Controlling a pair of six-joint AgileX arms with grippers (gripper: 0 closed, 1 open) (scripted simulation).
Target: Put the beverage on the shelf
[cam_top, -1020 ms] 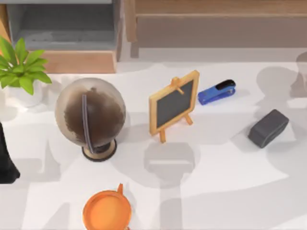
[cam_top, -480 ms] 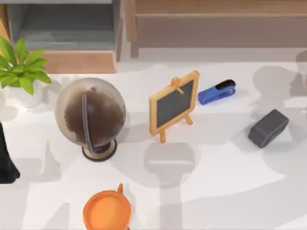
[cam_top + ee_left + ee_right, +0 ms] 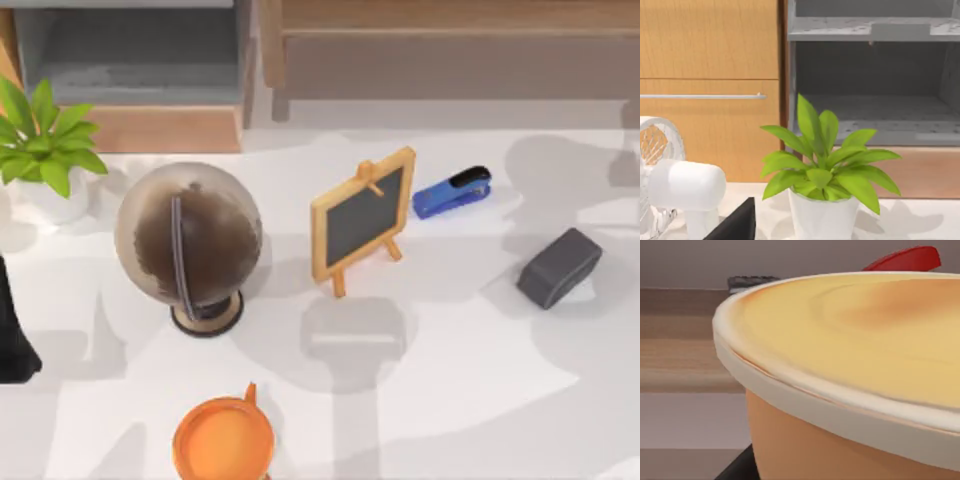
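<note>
The beverage, a round orange cup with a pale smooth lid, is up at the right gripper; a wood-framed chalkboard stands right of the globe; grey shelf behind; tool states: cannot tell.

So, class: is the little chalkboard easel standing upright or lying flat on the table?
Upright. In the top view the chalkboard easel stands on its wooden legs, its dark board leaning back slightly, between the globe and the blue stapler.
</note>
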